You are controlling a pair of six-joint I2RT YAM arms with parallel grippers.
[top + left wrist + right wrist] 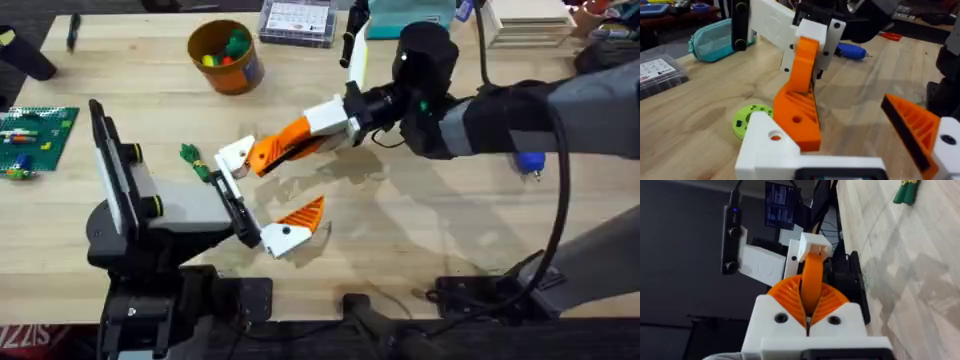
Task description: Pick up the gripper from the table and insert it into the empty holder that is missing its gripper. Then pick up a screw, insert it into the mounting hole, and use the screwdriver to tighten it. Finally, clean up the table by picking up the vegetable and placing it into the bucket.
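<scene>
My left gripper stands open over the table's middle. One of its jaws is the plain white holder; the other carries an orange tip. The loose orange gripper is pinched in my right gripper, which is shut on it. Its lower end rests against the holder. The vegetable lies left of the holder. The orange bucket stands at the back. The blue screwdriver lies at the right.
A clear screw box sits at the back, with a teal pouch beyond it. A green brick plate lies at the far left. A lime-green ring lies beside the holder. A red-handled tool lies near the screwdriver.
</scene>
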